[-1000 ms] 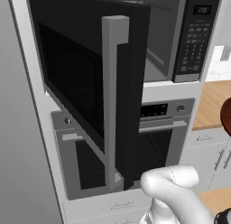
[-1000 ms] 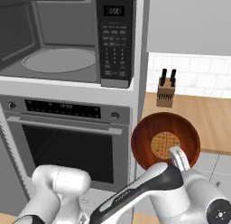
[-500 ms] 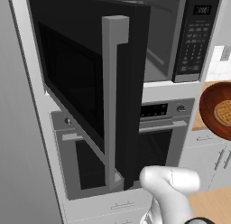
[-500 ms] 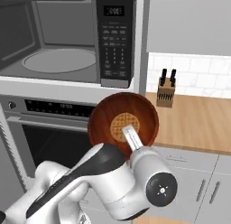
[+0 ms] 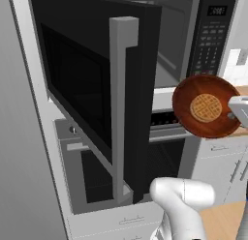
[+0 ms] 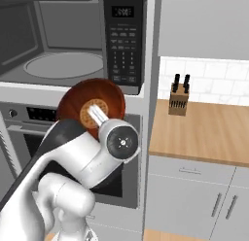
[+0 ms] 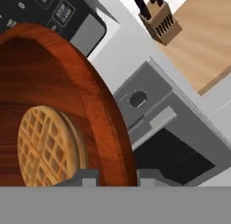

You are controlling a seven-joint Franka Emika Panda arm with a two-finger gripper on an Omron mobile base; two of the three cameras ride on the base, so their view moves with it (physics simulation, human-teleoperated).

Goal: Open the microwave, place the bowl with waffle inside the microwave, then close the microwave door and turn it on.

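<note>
Swinging leftward since a moment ago, my tool (image 7: 116, 179) pinching the bowl (image 5: 206, 106) rim now nears the open microwave (image 6: 63, 65), ready for insertion.

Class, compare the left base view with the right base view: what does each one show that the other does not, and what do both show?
Left base view alone: the outer face of the open microwave door with its tall silver handle.

Right base view alone: the knife block on the wooden counter, and the turntable plate inside the microwave.

Both: the bowl holding the waffle, gripped at its rim, the keypad, and the oven below.
</note>
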